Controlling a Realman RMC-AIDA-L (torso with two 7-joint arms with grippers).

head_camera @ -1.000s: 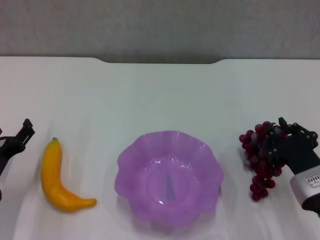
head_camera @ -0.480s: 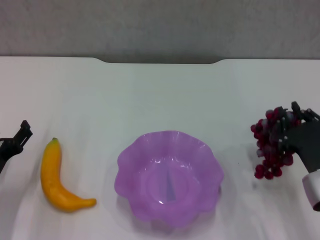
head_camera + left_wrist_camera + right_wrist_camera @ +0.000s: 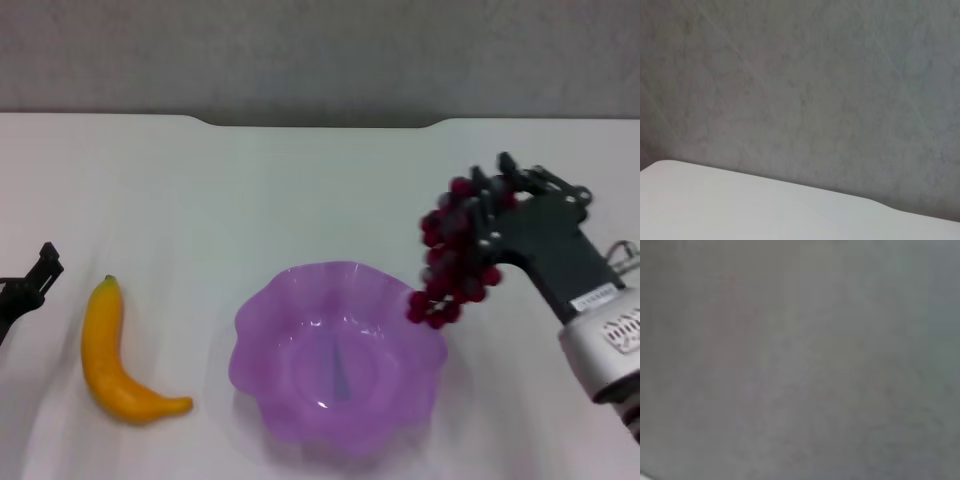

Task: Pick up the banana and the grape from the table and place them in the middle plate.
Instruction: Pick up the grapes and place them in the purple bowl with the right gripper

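Note:
In the head view my right gripper [image 3: 497, 205] is shut on the grape [image 3: 447, 258], a dark red-purple bunch that hangs in the air over the right rim of the purple scalloped middle plate [image 3: 270, 320]. The banana [image 3: 108, 353] lies on the white table [image 3: 300, 190] to the left of the plate. My left gripper [image 3: 30, 280] is at the left edge of the view, left of the banana and apart from it. The wrist views show none of these things.
The table's far edge has a shallow notch [image 3: 320, 122] in front of a grey wall. The left wrist view shows that wall and a strip of tabletop [image 3: 740, 210]; the right wrist view shows only grey.
My right gripper has lifted the grape off the table and carried it up and left, to above the plate's right rim. The left gripper has stayed almost where it was.

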